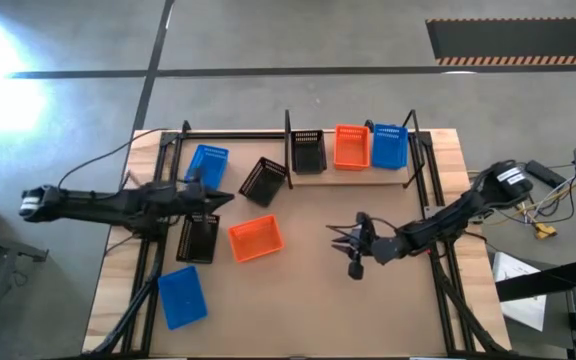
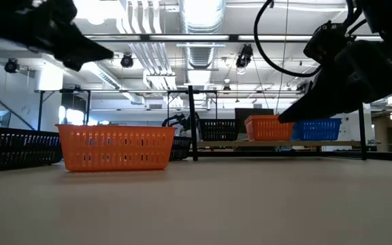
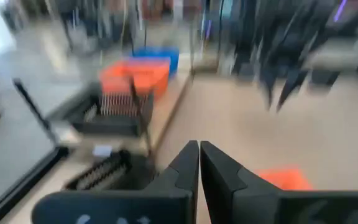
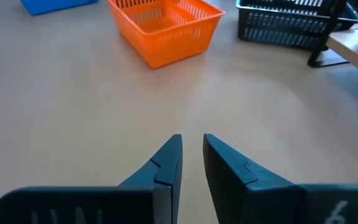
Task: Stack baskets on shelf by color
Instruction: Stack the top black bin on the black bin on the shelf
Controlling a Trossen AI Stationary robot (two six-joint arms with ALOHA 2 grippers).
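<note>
On the shelf [image 1: 313,176] stand a black basket [image 1: 308,152], an orange one [image 1: 351,146] and a blue one [image 1: 389,146], side by side on its plank. Loose on the table lie a blue basket [image 1: 206,163], a tilted black one [image 1: 264,181], a second black one [image 1: 198,238], an orange one [image 1: 256,239] and another blue one [image 1: 182,296]. My left gripper [image 1: 226,196] is shut and empty, raised between the two black table baskets. My right gripper [image 4: 191,140] hovers low over bare table, right of the orange basket [image 4: 166,25], fingers a narrow gap apart with nothing between them.
Black metal uprights and rails [image 1: 173,150] frame the table on its left and right sides. A stretch of bare tabletop [image 1: 368,300] lies between the orange basket and the right frame. Cables and papers [image 1: 528,200] sit off the table's right edge.
</note>
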